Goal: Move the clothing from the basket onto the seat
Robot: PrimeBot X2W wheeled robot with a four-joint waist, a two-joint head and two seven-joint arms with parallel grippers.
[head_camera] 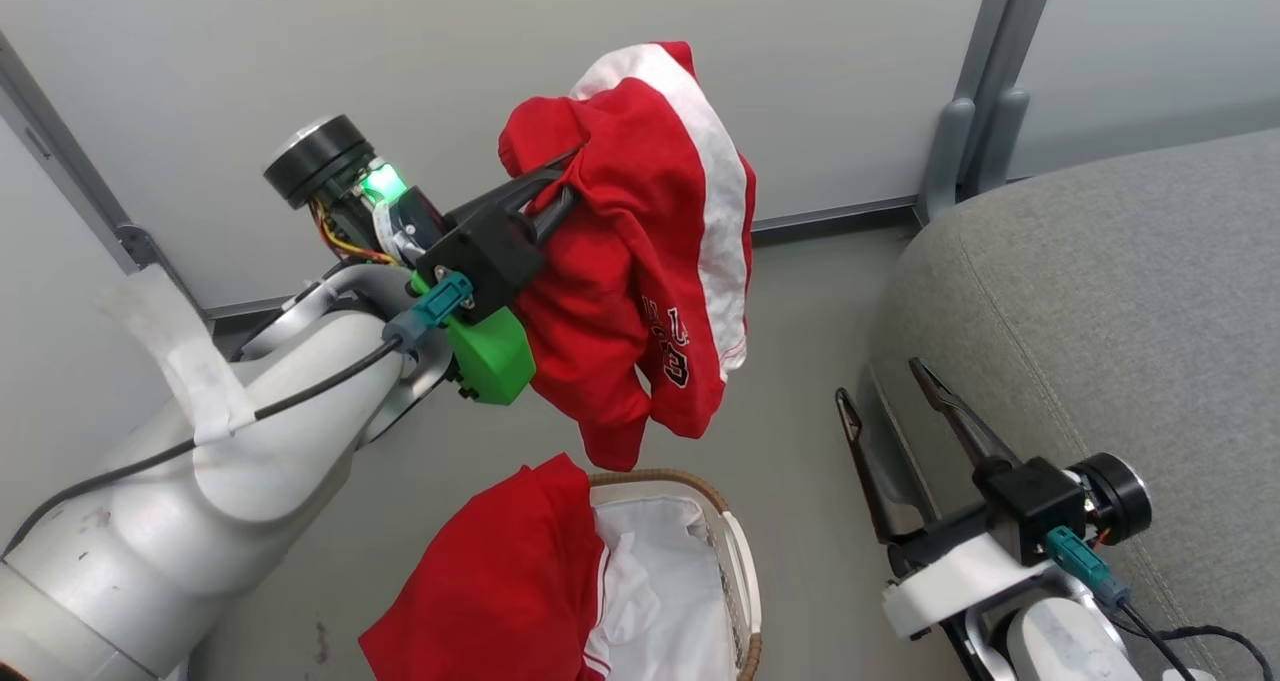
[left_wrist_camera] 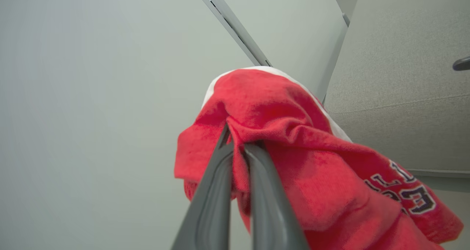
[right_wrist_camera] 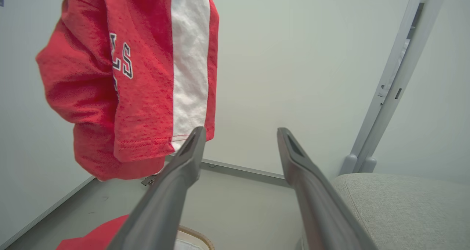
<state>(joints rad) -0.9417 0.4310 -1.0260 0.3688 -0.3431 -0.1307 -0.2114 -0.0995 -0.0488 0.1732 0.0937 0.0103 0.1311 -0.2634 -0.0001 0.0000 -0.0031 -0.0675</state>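
Two red pieces of clothing are showing in the head view. The lifted garment (head_camera: 640, 251) is hanging from the left gripper (head_camera: 574, 175), whose dark fingers are pinching tight on a bunched fold near its top. In the left wrist view the cloth is bulging out between and around both fingers (left_wrist_camera: 216, 198). From that pinch the fabric is draping down and to the right of the gripper, with its white stripe and lettering facing outward. Its lowest hem is dangling above the basket (head_camera: 655, 478), clear of it. The second garment (head_camera: 490, 581) is lying over the basket's left rim, beside the white liner (head_camera: 660, 586). The right gripper (head_camera: 880, 381) is sitting with its fingers spread apart and holding nothing, just beside the rounded edge of the grey seat (head_camera: 1120, 291) and apart from the lifted garment.
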